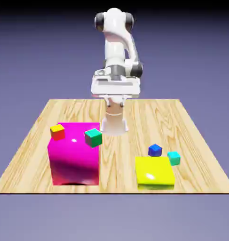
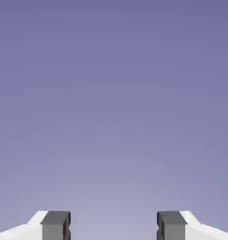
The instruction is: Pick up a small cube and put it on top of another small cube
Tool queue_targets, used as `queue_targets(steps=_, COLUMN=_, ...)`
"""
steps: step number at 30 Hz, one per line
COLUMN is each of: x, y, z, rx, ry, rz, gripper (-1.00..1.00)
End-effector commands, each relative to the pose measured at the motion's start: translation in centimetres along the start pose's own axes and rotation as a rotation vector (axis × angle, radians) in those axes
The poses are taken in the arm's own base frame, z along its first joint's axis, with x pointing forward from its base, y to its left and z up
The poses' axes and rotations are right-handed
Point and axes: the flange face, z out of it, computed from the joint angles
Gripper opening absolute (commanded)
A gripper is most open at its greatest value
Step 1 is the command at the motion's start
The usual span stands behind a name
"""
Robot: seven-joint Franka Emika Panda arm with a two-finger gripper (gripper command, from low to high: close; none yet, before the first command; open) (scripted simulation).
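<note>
Yellow block (image 1: 154, 172) nearest the camera, dark blue cube (image 1: 155, 150) on the table (image 1: 121, 162) just behind it, near the cyan cube (image 1: 174, 158); gripper (image 2: 114, 227) is above the table, fingers wide apart, nothing held.

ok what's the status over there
Pincer open, nothing between the tips. Dark blue cube on the table, not picked up. Yellow block and light cyan cube close by, might crowd the approach.
</note>
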Motion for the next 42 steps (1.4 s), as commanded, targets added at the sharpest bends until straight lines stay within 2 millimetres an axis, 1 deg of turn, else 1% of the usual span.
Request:
queue_targets(steps=1, x=-1.0, y=0.1, z=1.3, rx=-0.033, ry=-0.043, rz=0.050, gripper=0.00)
queue_targets(steps=6, x=-6.8, y=1.3, z=7.1, rx=-0.220, ry=-0.247, rz=0.303, gripper=0.00)
queue_targets(steps=9, x=-10.9, y=2.4, z=9.9, rx=-0.349, ry=-0.362, rz=0.456, gripper=0.00)
queue_targets(steps=11, x=-13.9, y=3.2, z=11.4, rx=-0.441, ry=-0.436, rz=0.558, gripper=0.00)
queue_targets(steps=15, x=-20.2, y=4.8, z=13.5, rx=-0.644, ry=-0.576, rz=0.759, gripper=0.00)
queue_targets(steps=19, x=-26.8, y=6.2, z=14.1, rx=-0.871, ry=-0.706, rz=0.952, gripper=0.00)
queue_targets(steps=20, x=-27.5, y=6.3, z=14.1, rx=-0.895, ry=-0.718, rz=0.970, gripper=0.00)
queue_targets(steps=21, x=-27.5, y=6.3, z=14.1, rx=-0.895, ry=-0.718, rz=0.970, gripper=0.00)
queue_targets(steps=29, x=-32.5, y=8.8, z=17.8, rx=-0.895, ry=-0.719, rz=0.970, gripper=0.00)
queue_targets(steps=30, x=-32.6, y=8.8, z=17.9, rx=-0.895, ry=-0.718, rz=0.970, gripper=0.00)
queue_targets(steps=31, x=-32.6, y=8.8, z=17.9, rx=-0.895, ry=-0.718, rz=0.970, gripper=-1.00)
queue_targets(steps=32, x=-32.6, y=8.8, z=17.9, rx=-0.895, ry=-0.718, rz=0.970, gripper=-1.00)
queue_targets(steps=40, x=-27.6, y=6.4, z=14.2, rx=-0.895, ry=-0.719, rz=0.970, gripper=-1.00)
queue_targets(steps=42, x=-27.5, y=6.3, z=14.1, rx=-0.895, ry=-0.718, rz=0.970, gripper=-1.00)
